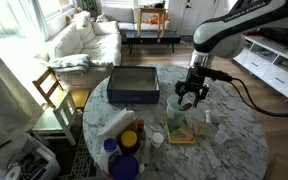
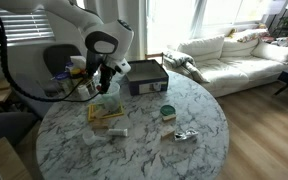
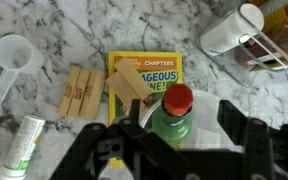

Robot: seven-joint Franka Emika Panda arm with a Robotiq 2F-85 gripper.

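In the wrist view a green bottle [image 3: 171,125] with a red cap [image 3: 178,98] stands upright inside a clear round cup [image 3: 210,122]. My gripper [image 3: 184,135] is open above the cup and the bottle, holding nothing. Just beyond lies a yellow book [image 3: 156,66] with a wooden block [image 3: 126,82] on it. In both exterior views the gripper [image 1: 189,98] [image 2: 104,82] hangs low over the round marble table [image 1: 234,140] [image 2: 184,155], near the book [image 1: 181,136] [image 2: 106,115].
More wooden blocks [image 3: 82,92], a white scoop [image 3: 14,55] and a white tube [image 3: 22,145] lie left of the book; a white bottle [image 3: 234,30] stands beyond it on the right. A black box [image 1: 132,84] [image 2: 146,75] and small jars [image 1: 130,138] share the table. A wooden chair [image 1: 52,92] stands beside it.
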